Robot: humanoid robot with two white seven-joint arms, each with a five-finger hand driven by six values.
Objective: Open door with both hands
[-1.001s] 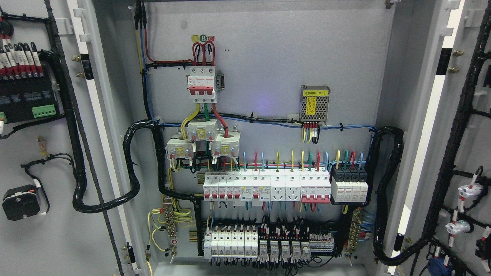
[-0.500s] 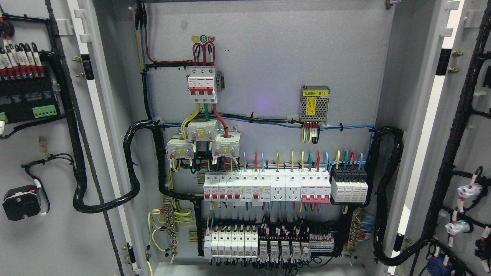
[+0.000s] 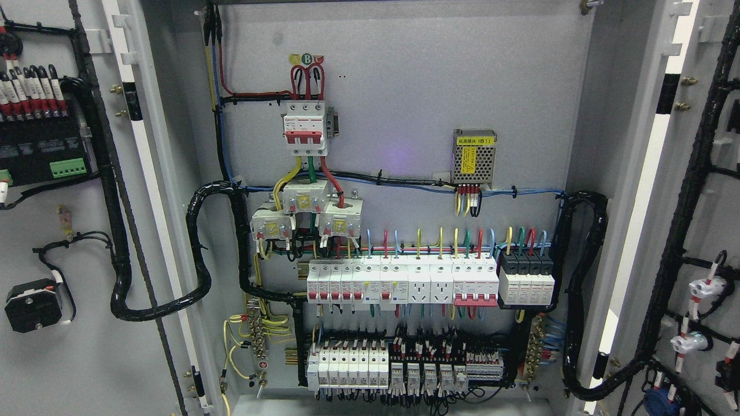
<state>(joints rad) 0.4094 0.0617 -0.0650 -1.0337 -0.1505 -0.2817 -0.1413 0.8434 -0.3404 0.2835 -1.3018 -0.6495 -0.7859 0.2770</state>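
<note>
Neither hand is seen in the head view, and no arm enters from the lower left or the lower right, so whether the fingers are spread or curled cannot be told. Almost nothing is changed from the earlier pictures: both doors are found swung wide as before, and only a very slight shift of the whole view is noticed, the black round part (image 3: 33,305) on the left door being shown a trace lower and further right than a second ago.

With no hand in sight, the position of the doors relative to one cannot be given. The left door (image 3: 69,358) is seen at the picture's left edge, its inner face turned toward the camera, with a black terminal block (image 3: 40,153) and a green connector (image 3: 68,167) mounted near its top. The right door (image 3: 702,231) is seen at the right edge, likewise open, with black cable looms (image 3: 688,190) run down its inner face and white fittings (image 3: 706,286) fixed lower down.

Between the doors the cabinet interior (image 3: 404,86) is fully exposed. A red-and-white main breaker (image 3: 304,128) is mounted at upper centre, a mesh-covered power supply (image 3: 474,156) to its right, and a row of white breakers (image 3: 399,280) below them, with a second row of modules (image 3: 387,367) near the bottom.
</note>
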